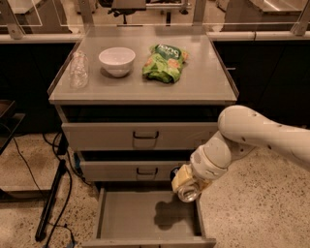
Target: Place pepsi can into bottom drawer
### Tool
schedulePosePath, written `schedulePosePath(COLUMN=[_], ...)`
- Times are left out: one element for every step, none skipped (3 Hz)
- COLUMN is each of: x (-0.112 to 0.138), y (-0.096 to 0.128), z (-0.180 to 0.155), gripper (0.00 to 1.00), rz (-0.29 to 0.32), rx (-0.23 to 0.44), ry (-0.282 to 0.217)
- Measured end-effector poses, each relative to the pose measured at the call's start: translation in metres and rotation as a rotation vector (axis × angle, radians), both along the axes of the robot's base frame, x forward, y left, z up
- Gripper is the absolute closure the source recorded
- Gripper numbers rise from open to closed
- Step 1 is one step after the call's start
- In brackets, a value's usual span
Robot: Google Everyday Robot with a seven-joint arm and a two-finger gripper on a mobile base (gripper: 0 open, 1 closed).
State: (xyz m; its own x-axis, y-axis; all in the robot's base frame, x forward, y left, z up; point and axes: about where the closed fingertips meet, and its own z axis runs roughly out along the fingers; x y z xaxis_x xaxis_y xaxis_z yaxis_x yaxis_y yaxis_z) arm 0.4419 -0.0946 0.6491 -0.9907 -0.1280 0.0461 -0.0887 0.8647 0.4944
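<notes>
High frontal view, hand (187,188) over bottom drawer (126,215).

The pepsi can (188,195) is mostly hidden inside the gripper (184,185), which is clamped around it below the front-right corner of the desk (193,82); only a silver end and part of its dark blue side are seen. The front of the bottom drawer (131,218) is cut off by the lower picture edge.

A lab or office: grey metal cabinet (203,82) on speckled floor (252,203), cables (24,160) at the left, a chair (127,6) far back. The gripper (186,187) holds the pepsi can (189,195) over the bottom drawer (131,218).
</notes>
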Motion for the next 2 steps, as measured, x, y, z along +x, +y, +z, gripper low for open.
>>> schedulePosePath(x=[-0.012,-0.016], y=[0.009,0.024], z=[-0.051,-0.125], gripper=[1.00,1.00], rz=[-0.028,-0.095], rx=[0.025,0.067], ry=[0.081,0.181])
